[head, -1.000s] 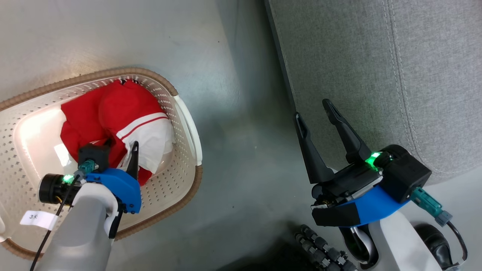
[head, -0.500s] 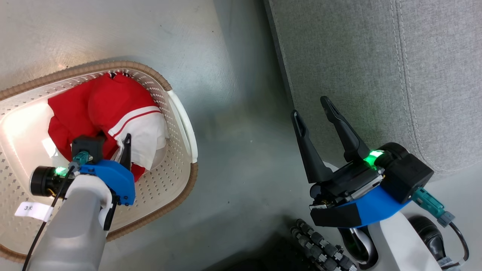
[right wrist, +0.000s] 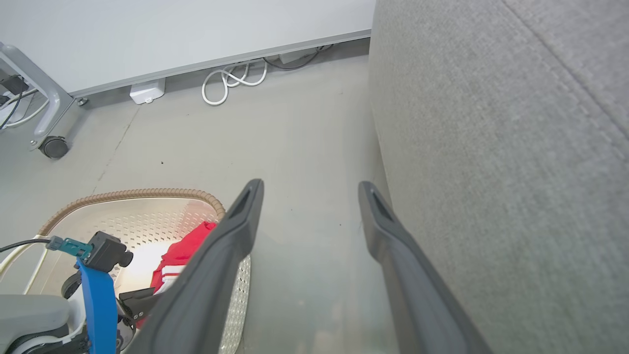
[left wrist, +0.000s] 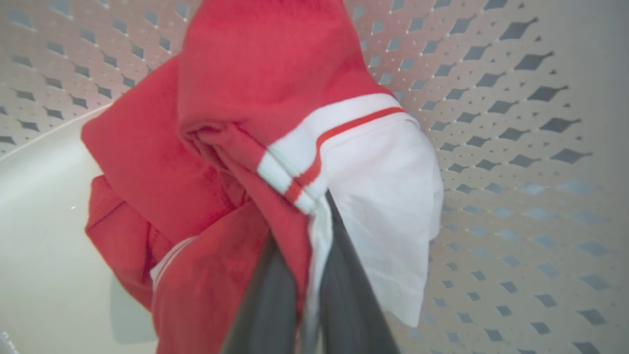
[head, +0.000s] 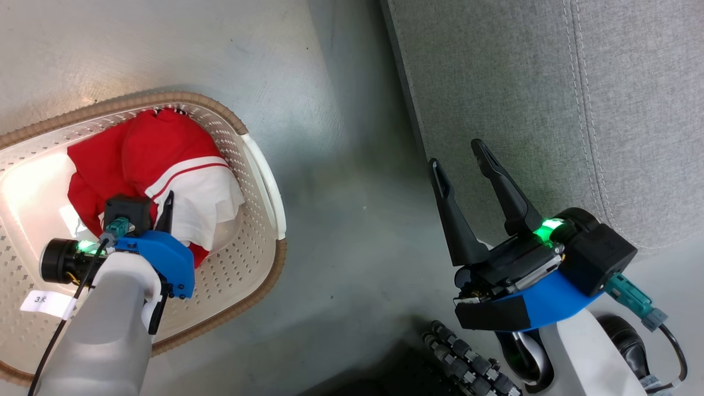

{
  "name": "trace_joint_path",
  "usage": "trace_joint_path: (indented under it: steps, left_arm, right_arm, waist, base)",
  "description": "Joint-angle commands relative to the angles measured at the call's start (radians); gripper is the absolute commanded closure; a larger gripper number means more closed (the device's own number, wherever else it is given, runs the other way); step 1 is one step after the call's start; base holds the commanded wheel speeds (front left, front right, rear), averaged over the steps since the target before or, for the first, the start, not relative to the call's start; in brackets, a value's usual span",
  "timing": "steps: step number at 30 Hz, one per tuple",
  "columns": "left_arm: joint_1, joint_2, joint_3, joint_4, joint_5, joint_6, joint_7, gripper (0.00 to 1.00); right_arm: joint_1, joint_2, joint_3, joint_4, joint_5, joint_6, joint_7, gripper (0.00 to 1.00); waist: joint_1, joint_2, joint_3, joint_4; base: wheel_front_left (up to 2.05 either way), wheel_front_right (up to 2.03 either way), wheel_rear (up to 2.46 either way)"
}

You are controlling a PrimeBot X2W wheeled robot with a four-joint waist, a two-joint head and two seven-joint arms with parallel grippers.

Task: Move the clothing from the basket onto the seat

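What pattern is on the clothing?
The clothing is red with a white panel and striped band, clearest in left wrist view.

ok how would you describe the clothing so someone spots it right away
Find the big grey seat on the right, then look left across the floor to the cream perforated basket with a brown rim. Bunched inside is the clothing, pinched by the left gripper; its bright red fabric with a white striped panel stands out against the pale basket.
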Motion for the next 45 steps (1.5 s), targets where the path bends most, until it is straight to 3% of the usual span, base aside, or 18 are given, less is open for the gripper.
trace_joint_path:
  steps: [1, 14, 25, 45]
  left_arm:
    - [-0.012, 0.007, 0.0, 0.002, -0.004, -0.001, -0.004, 1.0]
    - [-0.003, -0.004, -0.009, -0.002, -0.016, -0.002, -0.005, 1.0]
    - [0.013, -0.028, -0.011, -0.02, -0.027, -0.01, -0.005, 1.0]
    - [0.201, -0.134, -0.002, -0.136, -0.056, -0.032, -0.005, 1.0]
  right_arm:
    - [-0.008, 0.002, 0.002, -0.003, 0.005, 0.001, -0.006, 0.0]
    - [-0.028, 0.002, 0.012, 0.008, 0.003, 0.001, -0.006, 0.0]
    - [-0.029, 0.002, 0.003, 0.013, -0.023, 0.001, -0.006, 0.0]
    - [0.035, 0.001, -0.032, 0.078, -0.112, 0.001, 0.033, 0.0]
  waist:
    - [0.0, 0.0, -0.001, -0.002]
    - [0.0, 0.0, -0.019, -0.003]
    - [0.0, 0.0, -0.079, 0.034]
    - [0.0, 0.0, -0.395, 0.172]
  base:
    - [0.0, 0.0, 0.0]
    - [0.0, 0.0, 0.0]
    - [0.0, 0.0, 0.0]
    - [0.0, 0.0, 0.0]
